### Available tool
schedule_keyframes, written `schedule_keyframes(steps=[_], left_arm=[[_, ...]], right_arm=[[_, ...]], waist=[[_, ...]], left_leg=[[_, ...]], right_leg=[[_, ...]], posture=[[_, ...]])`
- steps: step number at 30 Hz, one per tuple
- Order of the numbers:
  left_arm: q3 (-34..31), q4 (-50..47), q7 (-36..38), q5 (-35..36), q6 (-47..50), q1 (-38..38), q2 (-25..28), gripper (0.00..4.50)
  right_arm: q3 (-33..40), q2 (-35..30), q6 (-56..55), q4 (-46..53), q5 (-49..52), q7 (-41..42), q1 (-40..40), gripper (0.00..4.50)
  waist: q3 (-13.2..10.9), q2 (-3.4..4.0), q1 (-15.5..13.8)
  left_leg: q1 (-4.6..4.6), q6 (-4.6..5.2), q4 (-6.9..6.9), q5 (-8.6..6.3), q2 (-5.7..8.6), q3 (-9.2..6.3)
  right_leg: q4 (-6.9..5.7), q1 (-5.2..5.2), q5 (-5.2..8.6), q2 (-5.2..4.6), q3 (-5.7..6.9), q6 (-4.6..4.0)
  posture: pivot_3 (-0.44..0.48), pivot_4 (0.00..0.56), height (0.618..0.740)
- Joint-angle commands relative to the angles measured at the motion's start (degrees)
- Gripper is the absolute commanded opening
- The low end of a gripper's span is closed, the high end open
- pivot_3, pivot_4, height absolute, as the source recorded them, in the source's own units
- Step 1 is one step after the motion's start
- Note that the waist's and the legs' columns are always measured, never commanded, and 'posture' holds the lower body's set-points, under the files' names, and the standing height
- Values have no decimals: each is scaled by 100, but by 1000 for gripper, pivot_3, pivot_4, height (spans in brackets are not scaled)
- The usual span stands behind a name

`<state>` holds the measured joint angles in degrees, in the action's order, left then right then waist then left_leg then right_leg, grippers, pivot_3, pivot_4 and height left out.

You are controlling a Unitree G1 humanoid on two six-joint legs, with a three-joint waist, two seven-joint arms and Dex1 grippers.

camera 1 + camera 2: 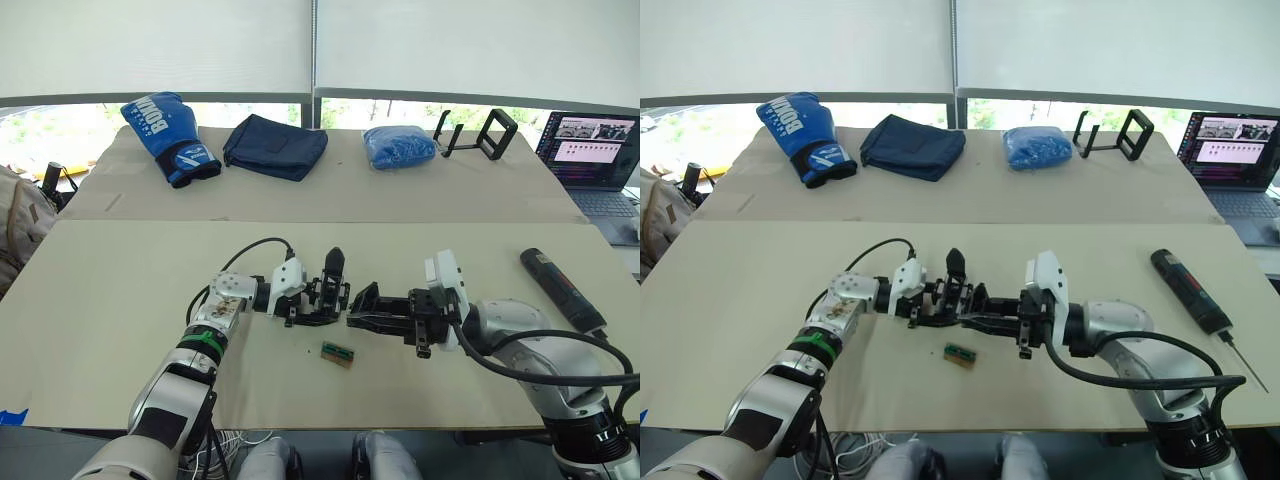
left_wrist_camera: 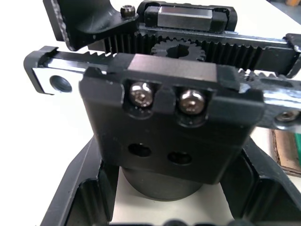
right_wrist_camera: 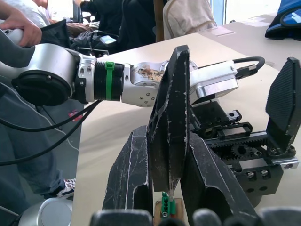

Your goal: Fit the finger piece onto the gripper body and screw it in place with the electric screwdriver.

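Observation:
My left gripper (image 1: 308, 298) is shut on the gripper body (image 1: 326, 290), a black rack-and-gear mechanism (image 2: 169, 117) held just above the table's middle, with one black finger standing up from it (image 1: 335, 265). My right gripper (image 1: 362, 308) faces it from the right and is shut on the finger piece (image 3: 170, 113), a dark tapered wedge pinched between my two fingers (image 3: 129, 179). The wedge sits close beside the body's toothed rail (image 3: 240, 146); whether they touch I cannot tell. The electric screwdriver (image 1: 562, 290) lies on the table to the far right, away from both grippers.
A tiny green-brown block (image 1: 337, 353) lies just in front of the grippers. Along the far table stand a blue boxing glove (image 1: 165, 135), a navy bag (image 1: 275, 146), a blue bundle (image 1: 398, 146) and a black stand (image 1: 480, 133). A laptop (image 1: 595, 150) sits far right.

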<state>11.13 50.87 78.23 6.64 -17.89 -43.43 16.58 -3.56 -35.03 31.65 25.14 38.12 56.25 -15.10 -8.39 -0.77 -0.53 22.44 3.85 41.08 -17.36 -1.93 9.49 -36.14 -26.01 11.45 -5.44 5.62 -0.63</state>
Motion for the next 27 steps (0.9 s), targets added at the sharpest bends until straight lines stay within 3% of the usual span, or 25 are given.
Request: schedule_keyframes(steps=[1, 6, 12, 27], left_arm=[[-32, -31, -83, -71, -149, -49, -50, 2344], [-51, -124, -195, -36, 42, 2, -95, 2344], [-26, -141, -218, -95, 177, 43, -26, 2344], [28, -345, -265, -138, 307, 210, 12, 2344]], right_arm=[[-179, 237, -535, -151, -330, 76, -360, 424], [-648, 887, -1009, -1042, -847, 122, -1034, 424], [-855, 1133, -1378, -1930, -1268, 371, -1505, 424], [-945, 1045, -1286, -2096, -1543, 688, -1383, 424]], waist=[[0, 0, 13], [0, 0, 17], [0, 0, 22], [1, 2, 70]], left_leg=[[0, 0, 0, 0, 0, 1], [0, 0, 10, 0, 0, 2], [11, 10, 27, -5, 2, 3], [10, 8, 31, -4, -1, 1]], right_leg=[[0, 0, 0, 0, 0, 0], [-7, 1, 0, 2, 0, 1], [-3, 1, -8, 0, 3, 14], [-9, 2, -9, 0, 4, 15]], posture=[[0, 150, 740], [0, 150, 740], [0, 150, 740], [0, 150, 740]])
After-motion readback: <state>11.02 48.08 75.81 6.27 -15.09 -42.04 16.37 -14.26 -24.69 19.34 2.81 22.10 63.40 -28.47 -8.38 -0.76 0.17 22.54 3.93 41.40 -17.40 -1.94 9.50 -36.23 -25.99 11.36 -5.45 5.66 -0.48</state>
